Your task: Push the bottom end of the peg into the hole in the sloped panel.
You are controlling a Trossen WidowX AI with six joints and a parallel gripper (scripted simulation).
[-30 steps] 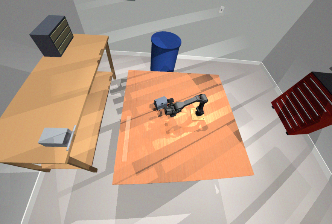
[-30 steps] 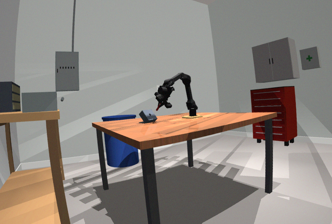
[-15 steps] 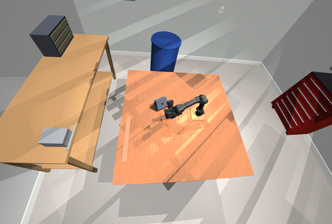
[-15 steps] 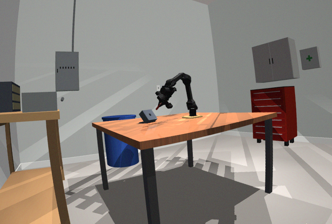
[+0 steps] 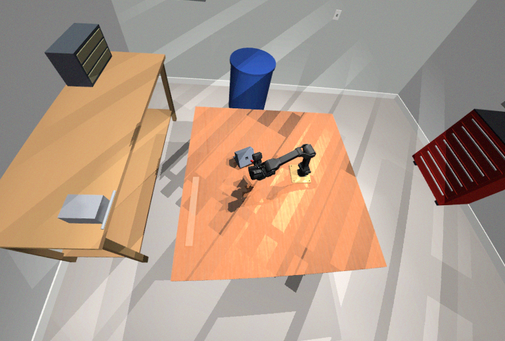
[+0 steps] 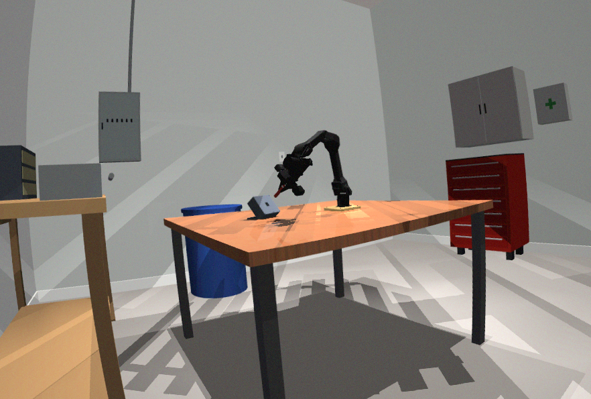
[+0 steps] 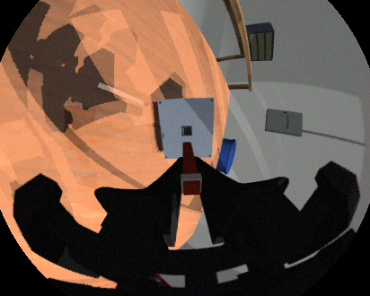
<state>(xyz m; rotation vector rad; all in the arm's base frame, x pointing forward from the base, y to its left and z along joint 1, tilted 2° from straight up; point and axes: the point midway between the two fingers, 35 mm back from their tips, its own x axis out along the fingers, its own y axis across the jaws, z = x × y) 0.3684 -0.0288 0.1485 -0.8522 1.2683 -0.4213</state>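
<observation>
Wrist view, gripper (image 7: 189,161) nearly closed, pinching the red peg (image 7: 189,160), sloped panel's square hole (image 7: 187,130) lay toward twelve o'clock.

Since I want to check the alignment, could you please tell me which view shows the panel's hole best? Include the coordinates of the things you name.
The wrist view: it shows the square hole (image 5: 247,157) (image 6: 267,204) (image 7: 187,130) largest, nearly face-on. The top and exterior views show only a small dark spot.
</observation>
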